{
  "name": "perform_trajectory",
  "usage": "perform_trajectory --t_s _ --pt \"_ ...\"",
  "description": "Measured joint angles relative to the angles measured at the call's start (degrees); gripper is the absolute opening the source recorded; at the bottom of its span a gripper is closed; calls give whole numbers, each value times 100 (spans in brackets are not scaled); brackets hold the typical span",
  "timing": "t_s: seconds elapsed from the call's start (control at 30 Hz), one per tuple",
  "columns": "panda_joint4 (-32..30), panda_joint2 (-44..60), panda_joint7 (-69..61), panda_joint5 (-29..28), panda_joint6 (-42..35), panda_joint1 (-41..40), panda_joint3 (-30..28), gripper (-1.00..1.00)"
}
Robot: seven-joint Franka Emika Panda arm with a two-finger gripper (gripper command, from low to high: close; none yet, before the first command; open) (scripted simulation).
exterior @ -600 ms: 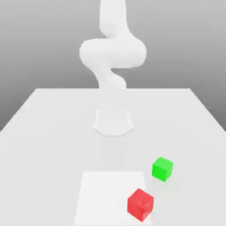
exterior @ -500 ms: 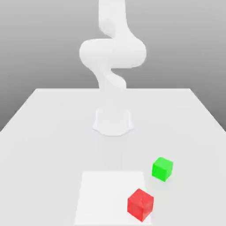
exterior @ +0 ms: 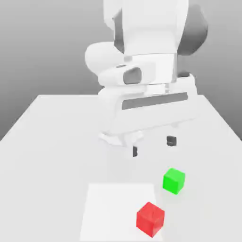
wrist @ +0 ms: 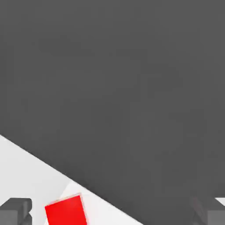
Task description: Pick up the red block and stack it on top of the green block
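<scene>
The red block (exterior: pixel 150 219) sits on the white table near its front edge, resting on a brighter white square patch (exterior: pixel 113 208). Behind it and slightly toward the exterior view's right stands the green block (exterior: pixel 174 180). My gripper (exterior: pixel 153 146) hangs above the table, behind both blocks, open with nothing between its two dark fingertips (exterior: pixel 171 140). In the hand view the red block (wrist: pixel 66 210) shows between the two dark fingertips (wrist: pixel 15 210), well below them.
The white table (exterior: pixel 56 142) spreads wide to both sides of the blocks. The arm's large white body (exterior: pixel 146 56) looms over the table's middle and back. A round white base (exterior: pixel 109 134) stands behind the gripper.
The arm's hand and gripper have come into the exterior view over the table's middle, where only the faint arm column showed before. Both blocks lie where they were.
</scene>
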Motion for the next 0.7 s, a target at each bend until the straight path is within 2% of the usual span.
perform_trajectory --t_s 0.2,0.33,0.37,0.57,0.7 --pt "-258 1241 -787 -74 544 65 99 0" --pt "-180 2071 -901 -47 1189 17 170 0" --pt "-151 2273 -916 -31 1358 3 188 -100" --pt "-136 2374 -918 -29 1434 -7 199 -100" --pt "-220 1833 -882 -81 978 9 174 -100"
